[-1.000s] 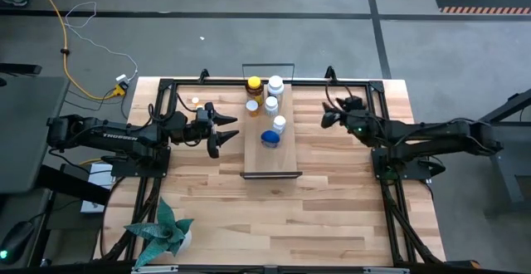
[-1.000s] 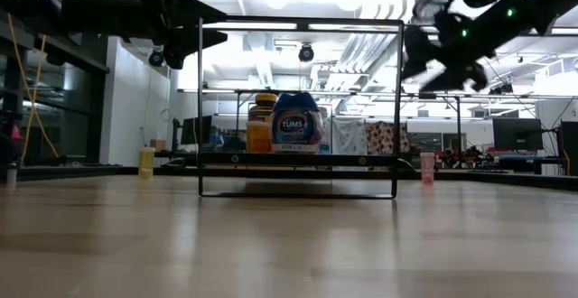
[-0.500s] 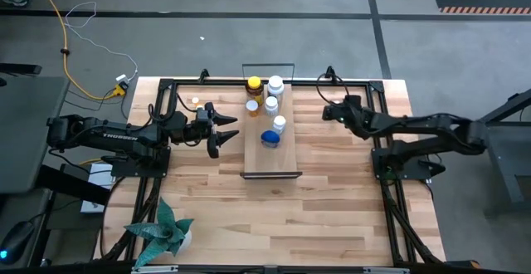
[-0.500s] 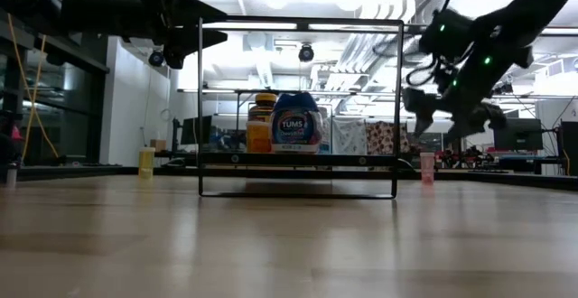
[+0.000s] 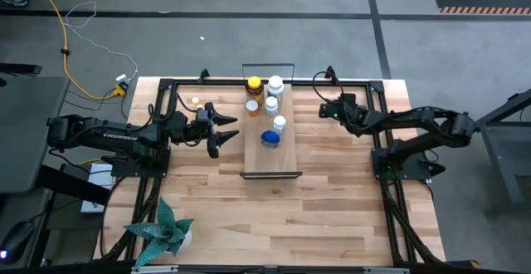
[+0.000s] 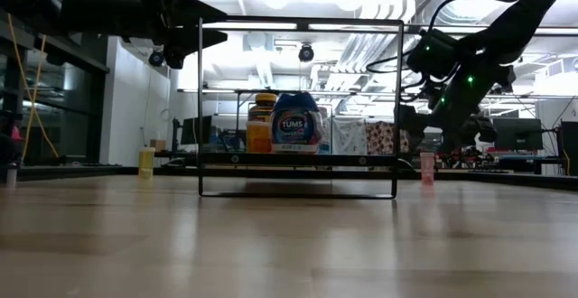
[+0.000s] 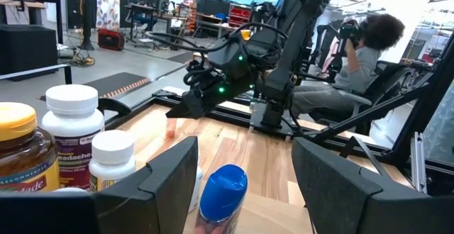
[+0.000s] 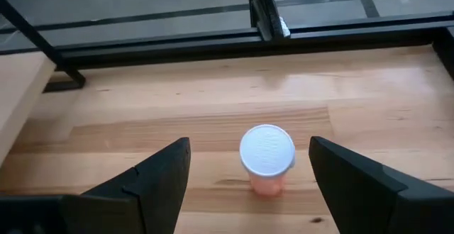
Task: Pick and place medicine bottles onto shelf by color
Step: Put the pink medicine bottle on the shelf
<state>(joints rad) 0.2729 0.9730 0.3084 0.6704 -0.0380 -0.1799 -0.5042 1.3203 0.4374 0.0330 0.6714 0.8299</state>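
Where the shelf (image 5: 270,162) lies at upper centre of the high view, counted six medicine bottles on its upper half:
- one amber with a yellow cap (image 5: 253,83)
- three white ones (image 5: 275,84) (image 5: 252,106) (image 5: 270,103) (image 5: 280,124)
- one orange with a white cap
- one blue-capped (image 5: 270,138), lowest of the group

Found two more tiny bottles off the shelf, standing upright on the wooden surface (image 5: 332,199):
- one tiny yellowish bottle (image 5: 196,100) at upper left of the high view, near the black frame and well apart from the shelf
- one tiny orange bottle with a white cap (image 8: 267,156), right of the shelf in the low view (image 6: 426,166)

Counted two arms.

Left end effector (image 5: 224,130):
- Sits at centre left of the high view, just beside the shelf's left edge, pointing toward it.
- Spread wide, holding nothing.
- Looks past its own fingers (image 7: 167,174) at the blue cap and the white bottles on the shelf.

Right end effector (image 5: 325,111):
- Sits at upper right of centre in the high view, well apart from the shelf's right edge.
- Hangs low above the tiny orange bottle in the low view.
- Fingers (image 8: 152,177) parted wide, gripping nothing.
- Bottle lined up between them in the right wrist view, touching neither.

Also noted one potted plant (image 5: 162,232) at lower left of the high view, and one person (image 7: 362,46) seated beyond the surface.
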